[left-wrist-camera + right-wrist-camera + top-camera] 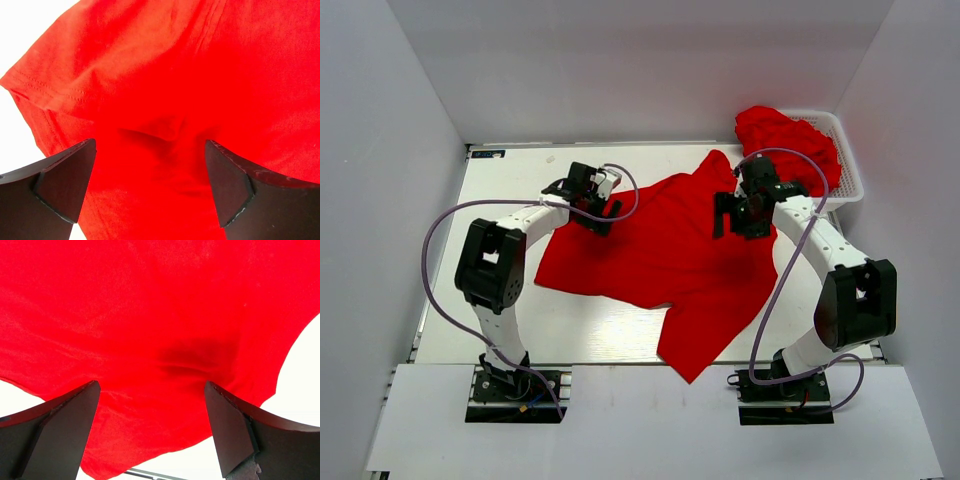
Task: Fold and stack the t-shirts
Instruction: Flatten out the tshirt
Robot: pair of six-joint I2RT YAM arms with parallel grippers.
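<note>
On the left side of the desk (590, 335), the left end effector (596, 206) hangs over the left edge of a red t-shirt (660, 250), jaws spread wide and holding nothing. From its wrist camera a stitched sleeve hem (47, 87) runs off to the left, and a small pucker (150, 134) of cloth sits squarely between the two fingers. The t-shirt lies open but askew across the middle of the desk, its long axis slanting from the far right down toward the near edge, where one corner reaches the desk's rim. Further right, the right end effector (738, 216) is poised over the garment's upper right part, equally wide open and empty, with a dark crease (192, 357) between its fingers and bare desk showing beyond the cloth's curved edge. Each arm therefore has fabric directly beneath it, the left nearer the sleeve and the right nearer the far corner, so a straight descent and pinch looks like the likely next step on both sides. At the far right a second t-shirt (785, 135) lies heaped in a white basket (850, 172), close beside the right arm
</note>
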